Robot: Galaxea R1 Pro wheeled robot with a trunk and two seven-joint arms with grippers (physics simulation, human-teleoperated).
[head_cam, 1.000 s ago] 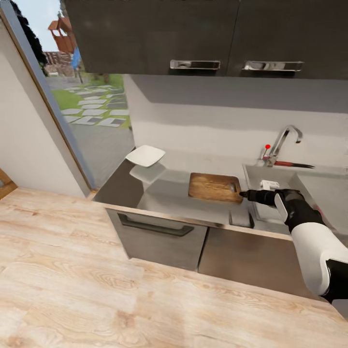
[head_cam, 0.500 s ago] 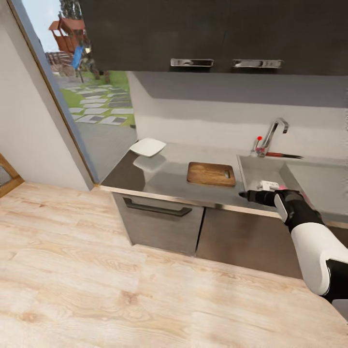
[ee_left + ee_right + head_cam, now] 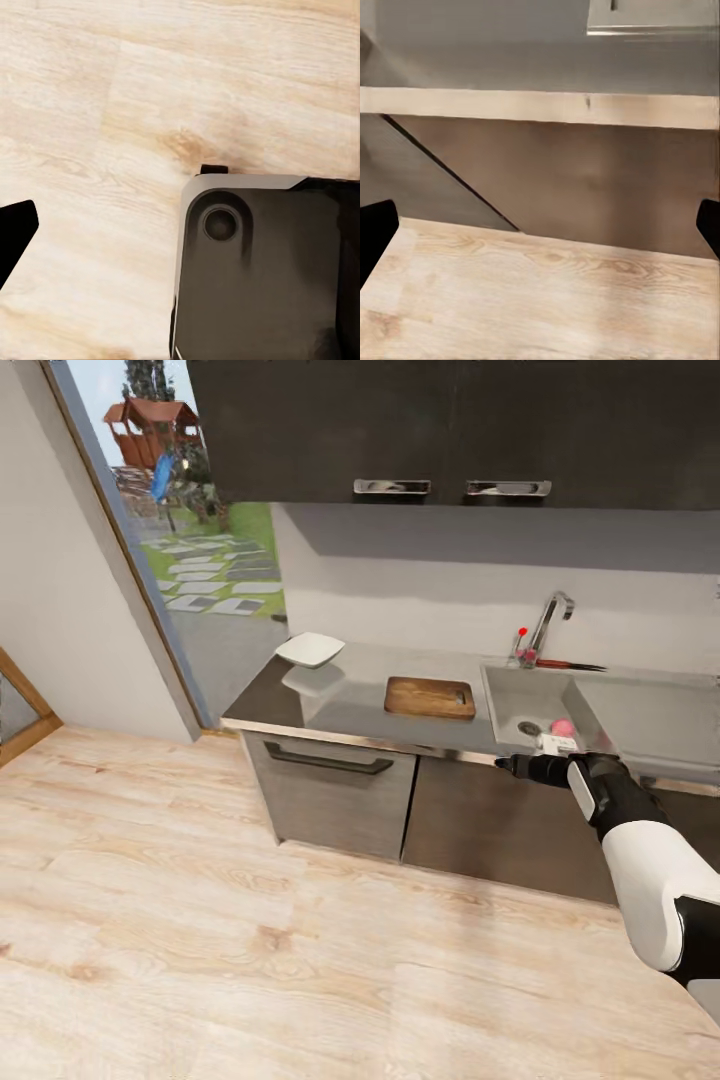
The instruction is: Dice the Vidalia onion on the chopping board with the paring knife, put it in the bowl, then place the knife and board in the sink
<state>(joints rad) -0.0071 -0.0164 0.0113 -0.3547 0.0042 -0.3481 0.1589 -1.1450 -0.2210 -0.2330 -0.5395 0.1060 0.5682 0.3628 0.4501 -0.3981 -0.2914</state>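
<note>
The pinkish Vidalia onion (image 3: 563,728) lies in the grey sink (image 3: 510,695) beside the drain. On the glossy countertop (image 3: 345,710), the brown chopping board (image 3: 430,697) lies flat just left of the sink. The white bowl (image 3: 310,649) stands at the counter's far left end. Behind the basin, by the faucet (image 3: 548,622), lies the paring knife (image 3: 570,664). My right gripper (image 3: 505,763) hangs in front of the counter's edge, below the sink, open and holding nothing; in the right wrist view its fingertips (image 3: 375,232) stand wide apart. My left gripper (image 3: 180,240) points down at the floor, open and holding nothing.
Dark lower cabinets (image 3: 330,800) and upper cabinets (image 3: 450,430) frame the counter. A glass door (image 3: 190,550) opens to a garden on the left. Light wood floor (image 3: 250,920) lies between me and the counter. My dark base (image 3: 262,270) shows under the left wrist.
The whole view has pulled back from the counter, so the camera has moved. The onion in the sink has come into view. My right arm holds the same pose.
</note>
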